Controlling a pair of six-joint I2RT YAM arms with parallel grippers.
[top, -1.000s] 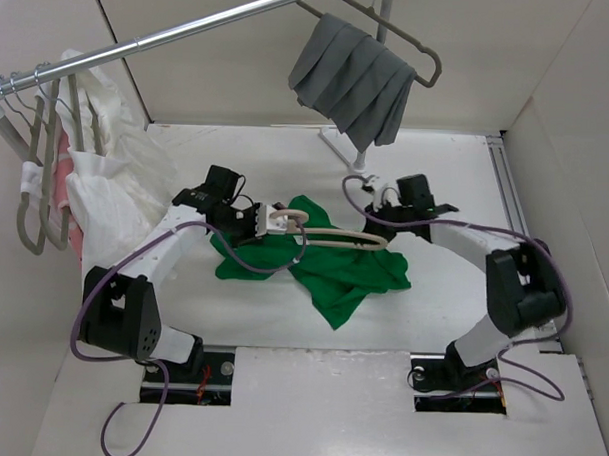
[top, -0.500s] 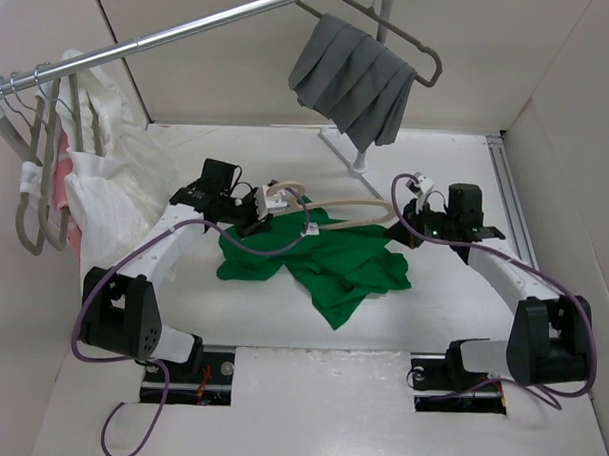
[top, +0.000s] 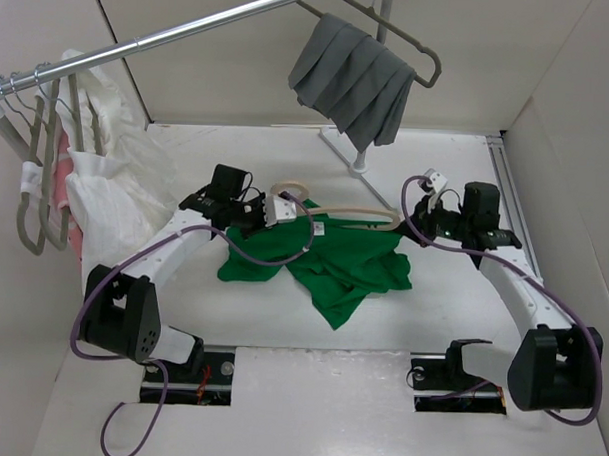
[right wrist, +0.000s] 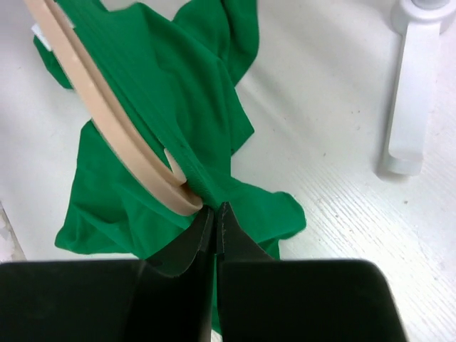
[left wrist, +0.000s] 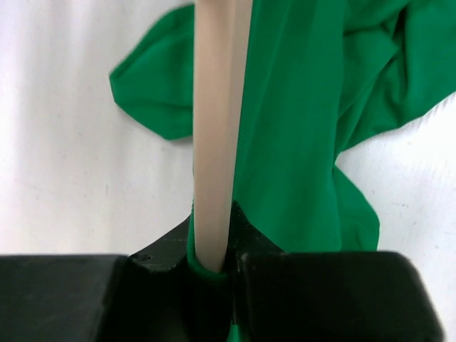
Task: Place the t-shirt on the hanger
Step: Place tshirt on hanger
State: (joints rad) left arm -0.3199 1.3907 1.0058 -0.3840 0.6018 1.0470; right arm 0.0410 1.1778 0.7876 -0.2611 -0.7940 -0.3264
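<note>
The bright green t-shirt [top: 348,265] lies crumpled mid-table, its upper edge lifted against the beige hanger [top: 345,209]. My left gripper [top: 268,213] is shut on the hanger near its hook. In the left wrist view the beige bar [left wrist: 217,128] runs out from my shut left gripper [left wrist: 214,246], with green cloth [left wrist: 299,121] around and beside it. My right gripper [top: 409,218] is at the hanger's right end. In the right wrist view it [right wrist: 216,210] is shut on a fold of the t-shirt [right wrist: 192,92], right beside the hanger's tip [right wrist: 178,196].
A grey hanger with grey pleated cloth [top: 355,75] hangs from the metal rail [top: 171,31] at the back. White and pink garments [top: 101,171] hang at the left. A white stand base [top: 345,149] sits behind the shirt and also shows in the right wrist view [right wrist: 412,92]. White walls enclose the table.
My right arm swung out to the right and its gripper now sits at the hanger's right end. The left gripper and hanger shifted slightly back, and the shirt's top edge spread along the hanger.
</note>
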